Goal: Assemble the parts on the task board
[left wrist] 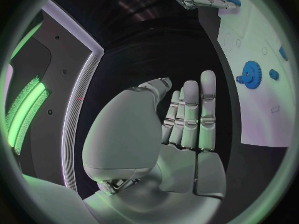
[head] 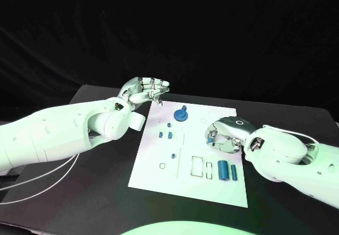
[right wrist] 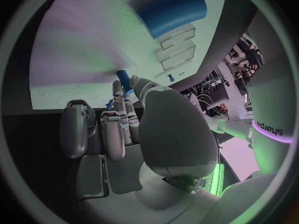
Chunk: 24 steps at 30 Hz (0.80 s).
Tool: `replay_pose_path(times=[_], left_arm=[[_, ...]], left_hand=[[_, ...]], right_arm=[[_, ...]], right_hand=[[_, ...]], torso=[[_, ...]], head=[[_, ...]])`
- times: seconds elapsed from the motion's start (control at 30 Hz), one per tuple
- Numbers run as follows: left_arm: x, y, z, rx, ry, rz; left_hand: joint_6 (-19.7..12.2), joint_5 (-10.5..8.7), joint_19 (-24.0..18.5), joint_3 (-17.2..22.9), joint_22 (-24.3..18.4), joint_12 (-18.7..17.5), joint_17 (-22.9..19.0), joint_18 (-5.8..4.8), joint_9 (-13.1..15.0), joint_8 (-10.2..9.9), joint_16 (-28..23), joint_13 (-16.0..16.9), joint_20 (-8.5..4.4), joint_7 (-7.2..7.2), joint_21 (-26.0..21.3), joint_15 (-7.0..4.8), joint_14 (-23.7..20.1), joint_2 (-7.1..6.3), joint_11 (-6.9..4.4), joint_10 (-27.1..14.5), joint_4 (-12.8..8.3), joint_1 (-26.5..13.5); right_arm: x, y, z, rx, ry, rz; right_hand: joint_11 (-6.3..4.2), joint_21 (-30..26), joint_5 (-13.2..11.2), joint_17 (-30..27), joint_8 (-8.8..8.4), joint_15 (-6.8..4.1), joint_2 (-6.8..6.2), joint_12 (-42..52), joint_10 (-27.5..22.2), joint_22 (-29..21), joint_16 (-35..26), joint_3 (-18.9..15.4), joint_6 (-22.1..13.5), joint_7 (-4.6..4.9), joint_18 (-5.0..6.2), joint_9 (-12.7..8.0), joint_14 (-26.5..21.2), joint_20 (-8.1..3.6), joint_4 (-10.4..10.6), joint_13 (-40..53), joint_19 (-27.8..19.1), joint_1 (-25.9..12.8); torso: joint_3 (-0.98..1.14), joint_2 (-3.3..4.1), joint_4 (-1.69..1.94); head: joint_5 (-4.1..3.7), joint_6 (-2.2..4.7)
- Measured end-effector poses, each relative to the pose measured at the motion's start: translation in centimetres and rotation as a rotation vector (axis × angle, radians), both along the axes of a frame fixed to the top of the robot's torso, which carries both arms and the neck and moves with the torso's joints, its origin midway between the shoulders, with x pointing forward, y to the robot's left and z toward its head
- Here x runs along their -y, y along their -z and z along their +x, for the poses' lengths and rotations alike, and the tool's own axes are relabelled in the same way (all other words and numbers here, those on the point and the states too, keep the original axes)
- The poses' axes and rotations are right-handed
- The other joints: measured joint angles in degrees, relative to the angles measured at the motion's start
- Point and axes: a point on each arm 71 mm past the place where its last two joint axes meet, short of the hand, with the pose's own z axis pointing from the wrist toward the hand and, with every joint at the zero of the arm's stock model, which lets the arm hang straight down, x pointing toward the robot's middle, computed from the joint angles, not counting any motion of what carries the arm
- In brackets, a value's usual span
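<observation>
The white task board (head: 205,188) lies in the middle of the black table. My right hand (head: 226,132) hovers at the board's right edge and pinches a small blue peg (head: 210,141) between thumb and a finger; the right wrist view shows the peg (right wrist: 124,78) at the fingertips (right wrist: 118,92), just over the board (right wrist: 81,59). My left hand (head: 145,90) is raised beyond the board's far left corner, fingers stretched out and holding nothing, its bare palm (left wrist: 181,129) showing. A blue gear (head: 181,115) sits on the far part of the board.
Four small blue pieces (head: 169,132) lie left of centre on the board. Two blue cylinders (head: 223,170) lie near the right side, beside rectangular slots (head: 198,166). A cylinder (right wrist: 171,12) looms close in the right wrist view. Black table (head: 84,186) surrounds the board.
</observation>
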Motion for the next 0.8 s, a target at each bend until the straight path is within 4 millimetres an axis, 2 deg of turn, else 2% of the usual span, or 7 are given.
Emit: replay_pose_path(times=[0.3, 0.43, 0.53, 0.8], left_arm=[[0.0, 0.0, 0.0, -0.001, 0.0, 0.0], [0.0, 0.0, 0.0, -0.001, 0.0, 0.0], [0.0, 0.0, 0.0, -0.001, 0.0, 0.0], [0.0, 0.0, 0.0, -0.002, -0.001, 0.001]], left_hand=[[0.0, 0.0, 0.0, 0.0, 0.0, 0.0, -0.02, 0.0, 0.0, 0.0, 0.0, 0.0, 0.0, 0.0, 0.0, 0.0, 0.0, 0.0, 0.0, 0.0, 0.0, 0.0], [0.0, 0.0, 0.0, 0.0, 0.0, 0.0, -0.05, 0.0, 0.0, 0.0, 0.0, 0.0, 0.0, 0.0, 0.0, 0.0, 0.0, 0.0, 0.0, 0.0, 0.0, 0.0], [0.0, 0.0, 0.0, 0.0, 0.0, 0.0, -0.06, 0.0, 0.0, 0.0, 0.0, 0.0, 0.0, 0.0, 0.0, 0.0, 0.0, 0.0, 0.0, 0.0, 0.0, 0.0], [0.0, 0.0, 0.0, 0.17, 0.01, 0.28, -0.05, 0.0, 0.0, 0.0, 0.0, 0.0, 0.0, 0.0, 0.0, 0.0, 0.0, 0.0, 0.0, 0.0, -0.17, 0.0]], right_arm=[[-0.1, 0.4, 0.2, -0.005, 0.006, -0.005], [-0.1, 0.4, 0.2, -0.001, 0.009, -0.002], [-0.1, 0.3, 0.1, 0.005, 0.012, 0.006], [0.1, -0.8, -0.7, 0.047, 0.01, 0.064]], right_hand=[[-0.11, 0.31, -0.24, 0.0, 0.41, 0.0, 0.0, 0.01, 0.84, -0.01, 0.23, 0.87, 1.03, 0.12, 0.0, 0.22, 0.0, 0.0, 0.07, -0.1, 0.0, 0.0], [-0.43, 0.66, -0.32, 0.05, 1.1, -0.27, 0.41, 0.0, 2.2, -0.01, 0.23, 2.11, 2.3, -0.22, 0.0, 0.41, -0.14, -0.3, -0.06, -0.08, 0.3, 0.4], [-0.83, 0.98, -1.88, 0.04, 1.56, -0.43, 1.02, 0.28, 3.02, -0.01, 0.23, 3.34, 2.92, -0.49, 0.0, 0.58, 0.01, -0.43, -0.33, 0.12, 0.42, 0.66], [-1.16, 1.32, -2.14, 0.04, 2.22, -0.82, 1.47, 0.44, 3.96, 0.03, 0.23, 4.35, 3.32, -0.91, 0.0, 0.86, -0.01, -0.69, -1.21, 0.4, 0.69, 0.81]], torso=[[-0.02, -0.01, 0.01], [-0.03, -0.02, 0.0], [-0.03, -0.03, 0.02], [-0.03, -0.12, 0.04]], head=[[0.01, -0.18], [0.02, -0.25], [0.02, -0.28], [0.15, -0.34]])
